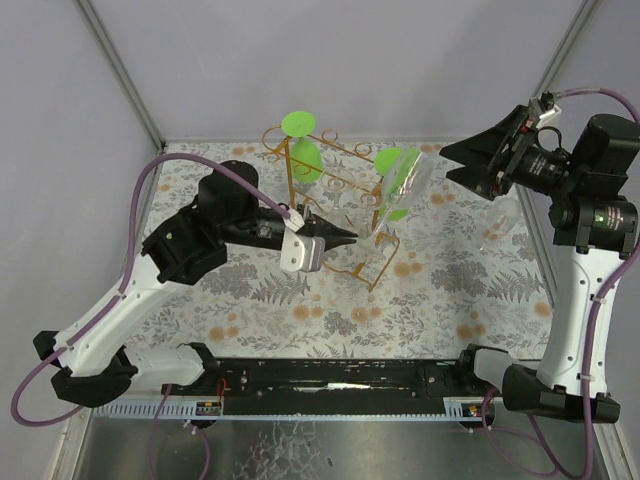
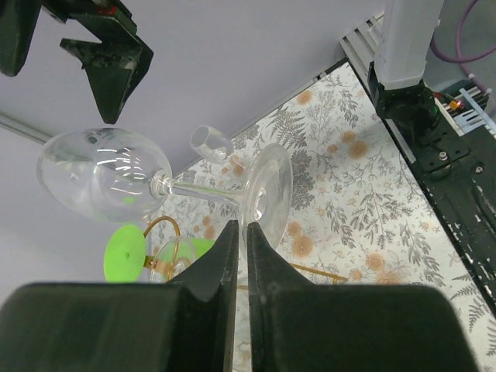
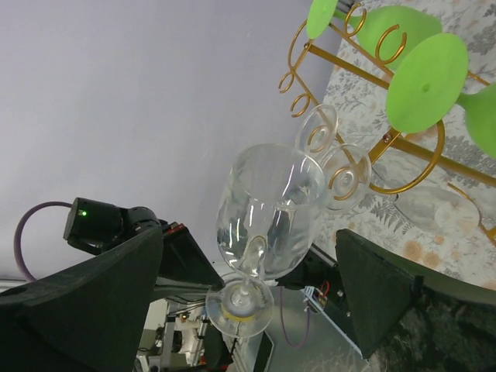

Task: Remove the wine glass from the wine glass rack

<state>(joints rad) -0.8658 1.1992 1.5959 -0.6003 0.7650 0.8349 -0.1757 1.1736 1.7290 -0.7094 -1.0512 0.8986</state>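
Observation:
A clear wine glass [image 1: 405, 190] lies nearly level in the air at the right end of the golden wire rack [image 1: 335, 185]. My left gripper [image 1: 350, 240] is shut on the rim of its foot [image 2: 267, 190], with the bowl [image 2: 97, 174] pointing away. My right gripper [image 1: 452, 165] is open just beyond the bowl; in the right wrist view the bowl [image 3: 271, 205] sits between its two fingers [image 3: 85, 302] without touching them. The rack's curled loops [image 3: 341, 174] show right behind the glass. I cannot tell whether the glass touches the rack.
A green glass hangs upside down on the rack, one more at its right side [image 1: 392, 162]. Another clear glass [image 1: 500, 225] stands on the flowered tablecloth near the right arm. Grey walls enclose the back and sides.

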